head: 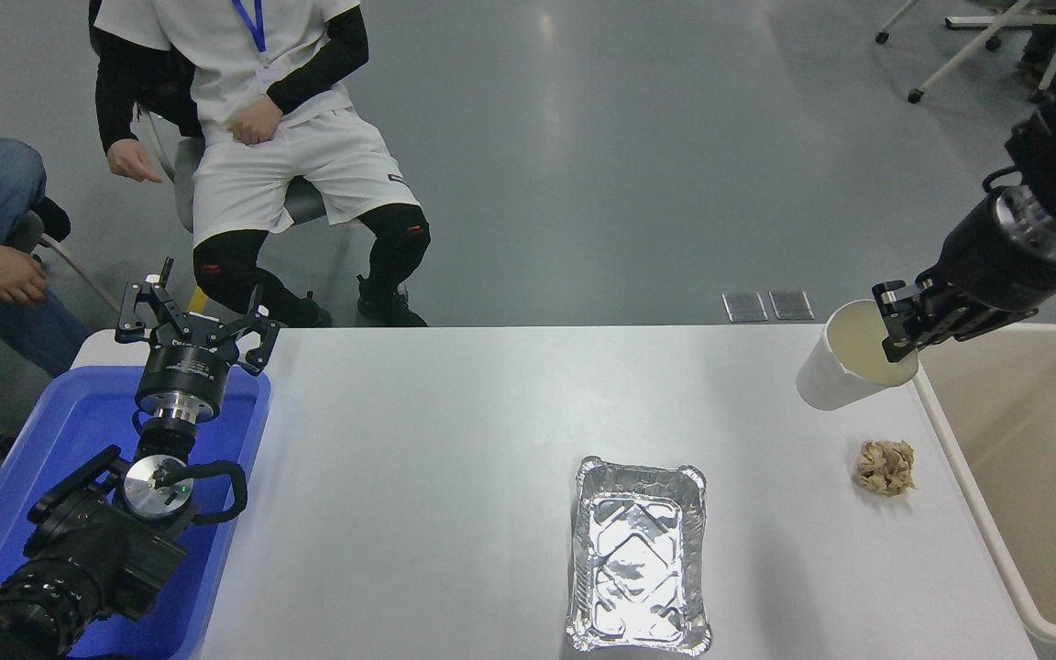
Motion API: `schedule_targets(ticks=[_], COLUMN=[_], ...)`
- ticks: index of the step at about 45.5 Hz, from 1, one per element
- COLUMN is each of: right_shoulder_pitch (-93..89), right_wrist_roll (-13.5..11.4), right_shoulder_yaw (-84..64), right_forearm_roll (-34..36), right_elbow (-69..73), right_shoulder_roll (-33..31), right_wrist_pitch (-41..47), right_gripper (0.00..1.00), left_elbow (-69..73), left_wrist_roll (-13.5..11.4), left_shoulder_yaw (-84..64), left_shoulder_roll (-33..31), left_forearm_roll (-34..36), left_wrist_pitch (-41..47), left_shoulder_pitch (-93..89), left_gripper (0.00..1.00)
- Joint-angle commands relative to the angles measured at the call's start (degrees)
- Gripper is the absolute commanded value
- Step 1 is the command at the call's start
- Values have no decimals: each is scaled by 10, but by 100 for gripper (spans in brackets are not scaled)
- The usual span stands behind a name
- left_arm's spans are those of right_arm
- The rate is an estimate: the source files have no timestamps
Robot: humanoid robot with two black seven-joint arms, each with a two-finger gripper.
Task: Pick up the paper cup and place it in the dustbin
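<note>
The white paper cup (844,362) with its cream inside hangs tilted in the air over the table's far right corner. My right gripper (895,332) is shut on the cup's rim, one finger inside it and one outside. The beige dustbin (954,477) stands just off the table's right edge, directly right of the cup and lower. At the lower left my left arm is parked, its gripper (191,316) open over the far end of the blue tray.
A crumpled tan paper ball (885,467) lies on the table near the dustbin's rim, below the cup. A rectangular foil tray (638,555) sits at the front centre. The blue tray (51,458) is at the left. Two people sit beyond the far left corner.
</note>
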Motion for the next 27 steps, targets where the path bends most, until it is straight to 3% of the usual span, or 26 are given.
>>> schedule_targets(ticks=[1,15,27], right_shoulder_pitch=[52,64,33], right_wrist_roll=[-11,-12,-36], right_shoulder_yaw=[0,-4,-3], right_forearm_roll=[-4,-17,-70], right_elbow=[1,-1,-23], right_shoulder_roll=[-2,-4,-77], right_wrist_pitch=[2,2,2], right_gripper=[0,0,0], left_elbow=[0,0,0], left_wrist_roll=[0,0,0], left_shoulder_yaw=[0,0,-1], left_shoulder_roll=[0,0,0], left_forearm_roll=[0,0,0], left_wrist_pitch=[0,0,0], left_shoulder_pitch=[0,0,0], left_gripper=[99,99,99])
